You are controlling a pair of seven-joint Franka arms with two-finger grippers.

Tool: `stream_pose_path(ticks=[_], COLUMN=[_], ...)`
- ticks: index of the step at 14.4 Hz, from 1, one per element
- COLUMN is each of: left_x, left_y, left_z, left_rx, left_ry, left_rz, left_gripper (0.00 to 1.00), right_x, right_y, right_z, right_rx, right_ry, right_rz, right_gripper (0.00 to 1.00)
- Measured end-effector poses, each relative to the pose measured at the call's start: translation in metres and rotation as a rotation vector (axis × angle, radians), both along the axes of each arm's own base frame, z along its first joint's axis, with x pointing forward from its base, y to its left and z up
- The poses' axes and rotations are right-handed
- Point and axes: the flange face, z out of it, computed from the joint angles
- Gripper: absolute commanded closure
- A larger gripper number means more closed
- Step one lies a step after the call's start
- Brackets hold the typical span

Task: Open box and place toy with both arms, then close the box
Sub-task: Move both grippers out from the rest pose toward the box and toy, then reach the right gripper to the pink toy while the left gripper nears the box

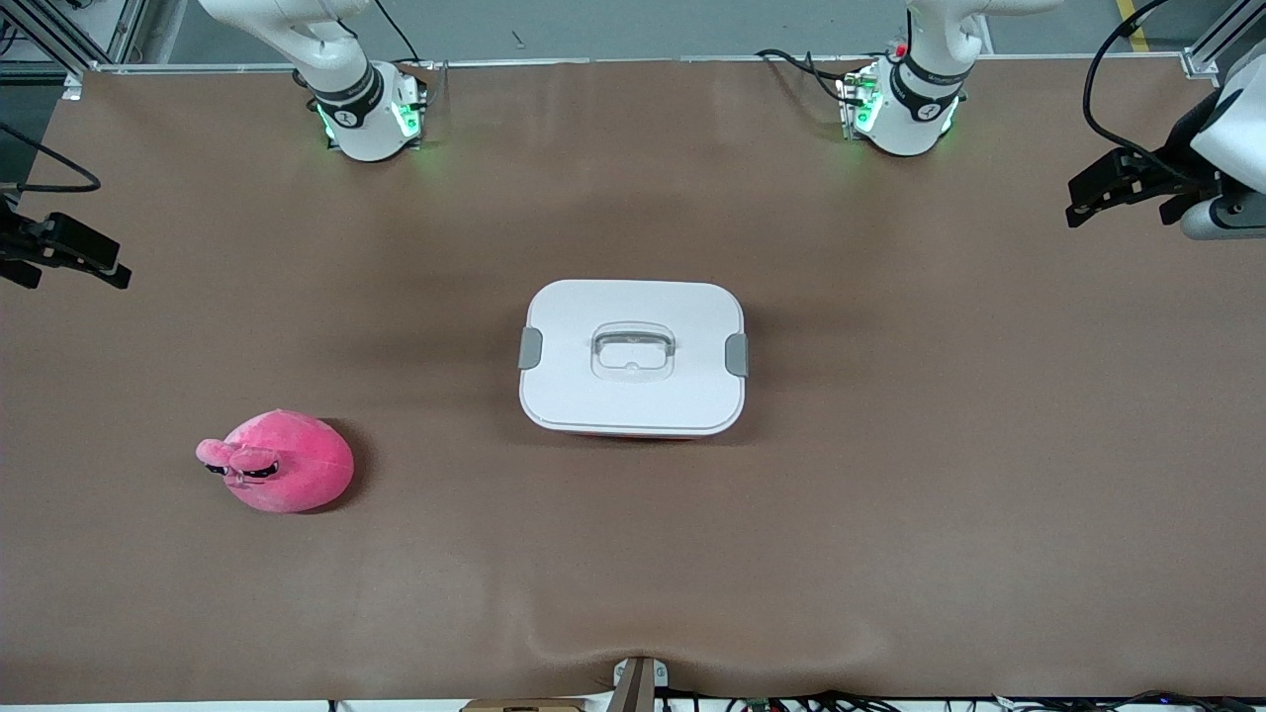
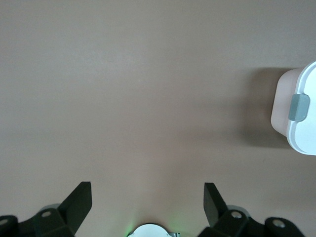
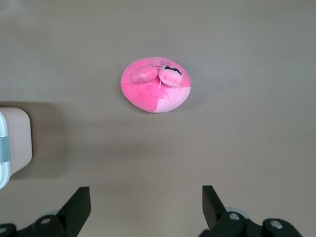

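The box stands shut at the middle of the table, its white lid on and a grey clip at each end. One clipped end of the box shows in the left wrist view, and a corner of the box in the right wrist view. The pink toy lies on the table toward the right arm's end, nearer to the front camera than the box; the toy shows whole in the right wrist view. My left gripper hangs open over bare table at its own end. My right gripper hangs open over its end, empty.
A brown mat covers the whole table. The two arm bases stand at the edge farthest from the front camera. A small bracket and cables sit at the nearest edge.
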Motion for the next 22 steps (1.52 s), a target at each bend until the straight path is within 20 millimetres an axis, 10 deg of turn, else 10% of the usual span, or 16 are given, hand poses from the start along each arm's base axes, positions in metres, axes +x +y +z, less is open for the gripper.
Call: stream_pose_path(ticks=[9, 16, 22], left_x=[0.000, 0.007, 0.032], left_y=[0.001, -0.025, -0.108], left_z=[0.010, -0.007, -0.060], left_rx=[-0.002, 0.001, 0.003], left_ry=[-0.021, 0.011, 0.029], left_rz=[0.002, -0.033, 0.105], left_gripper=[0.00, 0.00, 0.00], right_x=[0.000, 0.017, 0.041], right_y=[0.000, -0.002, 0.000], right_z=[-0.001, -0.061, -0.112], right_rx=[-0.001, -0.005, -0.016], right_ry=[0.000, -0.007, -0.020], right_rz=[0.000, 0.034, 0.100], right_gripper=[0.00, 0.00, 0.00])
